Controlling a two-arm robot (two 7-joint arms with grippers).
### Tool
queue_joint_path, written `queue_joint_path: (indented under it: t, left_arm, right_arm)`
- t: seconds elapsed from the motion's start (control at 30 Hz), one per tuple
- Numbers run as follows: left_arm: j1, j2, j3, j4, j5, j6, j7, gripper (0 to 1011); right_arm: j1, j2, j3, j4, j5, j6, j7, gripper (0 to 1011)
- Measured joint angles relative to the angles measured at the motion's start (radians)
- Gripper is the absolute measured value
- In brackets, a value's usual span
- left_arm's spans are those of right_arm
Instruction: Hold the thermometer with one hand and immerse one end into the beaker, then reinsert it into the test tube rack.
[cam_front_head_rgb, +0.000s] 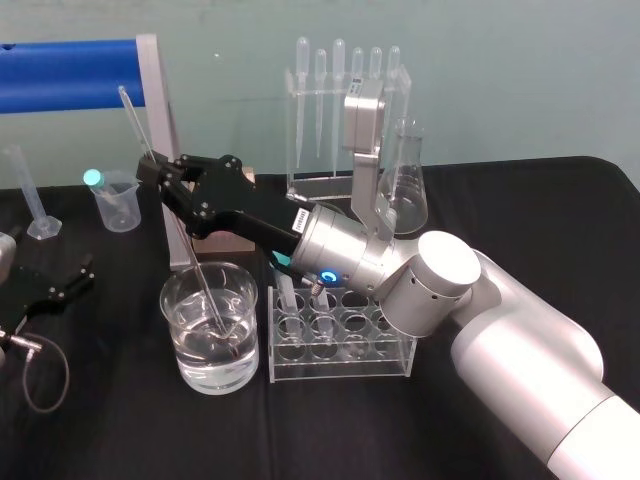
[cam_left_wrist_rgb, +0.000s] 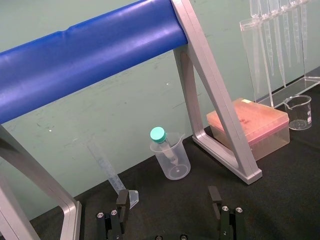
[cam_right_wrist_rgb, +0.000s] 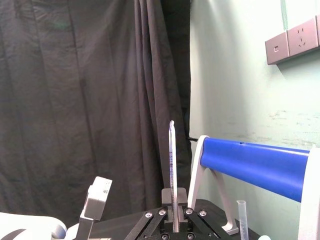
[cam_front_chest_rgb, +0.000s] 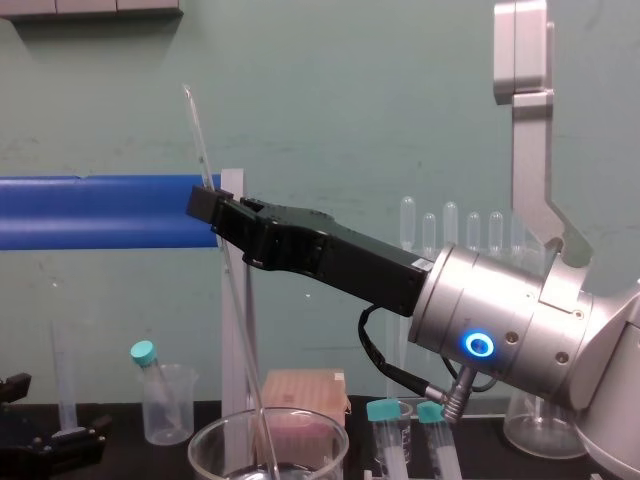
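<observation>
Right claw is clamped on the thermometer in the head view, low end dipped in the beaker. Chest view: it leans. Left wrist view: left claw apart, resting. Next, I guess, lift straight, slide into 1 rack hole

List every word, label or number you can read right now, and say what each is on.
No text can be read in these views.
Dark graduation marks on the long, thin clear glass thermometer: too fine to read.
Small white label on the long black right gripper, shut on the thermometer: too small to read.
Scale on the clear plastic graduated cylinder: blurred.
Black left gripper, parked open on the table: no text seen.
</observation>
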Motion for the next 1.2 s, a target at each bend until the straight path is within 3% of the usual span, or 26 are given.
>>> queue_joint_path:
  t: [1.2]
  left_arm:
    - [0.000,0.000,0.000,0.000,0.000,0.000,0.000,1008]
  right_arm:
    - [0.000,0.000,0.000,0.000,0.000,0.000,0.000,56]
